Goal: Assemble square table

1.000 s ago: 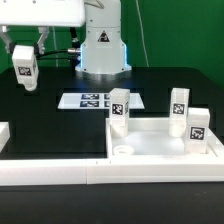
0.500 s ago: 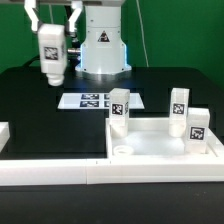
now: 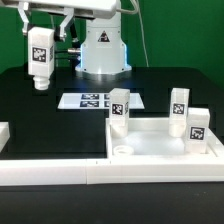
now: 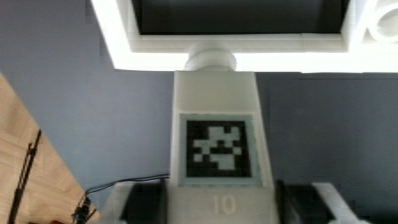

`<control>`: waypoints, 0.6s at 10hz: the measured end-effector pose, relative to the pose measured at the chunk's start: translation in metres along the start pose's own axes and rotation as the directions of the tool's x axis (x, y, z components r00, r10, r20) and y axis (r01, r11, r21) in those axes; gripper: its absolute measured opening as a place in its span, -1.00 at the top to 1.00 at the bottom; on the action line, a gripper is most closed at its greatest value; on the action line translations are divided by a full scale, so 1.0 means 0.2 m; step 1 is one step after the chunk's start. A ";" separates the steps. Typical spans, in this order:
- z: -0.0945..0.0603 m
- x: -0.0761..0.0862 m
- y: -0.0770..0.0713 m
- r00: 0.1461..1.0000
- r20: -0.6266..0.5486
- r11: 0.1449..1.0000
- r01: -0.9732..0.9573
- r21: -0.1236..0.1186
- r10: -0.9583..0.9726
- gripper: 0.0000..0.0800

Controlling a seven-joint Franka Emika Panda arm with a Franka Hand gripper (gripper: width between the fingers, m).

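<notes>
We hold 1 white tagged plastic leg block clamped in our gripper, upper left, clear for carrying to the white square rimmed tabletop.

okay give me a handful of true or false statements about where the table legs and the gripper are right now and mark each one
1. The gripper holds a leg in the air. True.
2. Three legs stand upright at the table top. True.
3. The held leg is already screwed into the table top. False: it hangs above the black table, well clear of the top.
4. The marker board has a leg standing on it. False: in the exterior view it carries only tags.
</notes>
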State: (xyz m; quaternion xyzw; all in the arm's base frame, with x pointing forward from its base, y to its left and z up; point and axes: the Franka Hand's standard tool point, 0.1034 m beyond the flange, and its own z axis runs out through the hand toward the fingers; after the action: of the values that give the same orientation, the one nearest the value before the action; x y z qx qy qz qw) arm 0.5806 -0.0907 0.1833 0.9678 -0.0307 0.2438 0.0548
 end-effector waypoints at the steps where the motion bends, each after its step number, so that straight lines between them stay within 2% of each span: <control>1: 0.05 0.00 -0.14 1.000 0.007 1.000 -0.007 0.021 0.007 0.27; 3: 0.12 0.03 -0.40 0.999 -0.015 0.998 -0.037 0.059 0.038 0.27; 4: 0.13 0.06 -0.48 0.999 -0.013 0.996 -0.048 0.073 0.049 0.27; 6: 0.13 0.05 -0.46 0.999 -0.011 0.997 -0.039 0.069 0.040 0.27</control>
State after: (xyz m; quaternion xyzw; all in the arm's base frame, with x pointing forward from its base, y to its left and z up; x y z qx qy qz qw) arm 0.6106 -0.0029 0.1568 0.9667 -0.0409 0.2520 0.0167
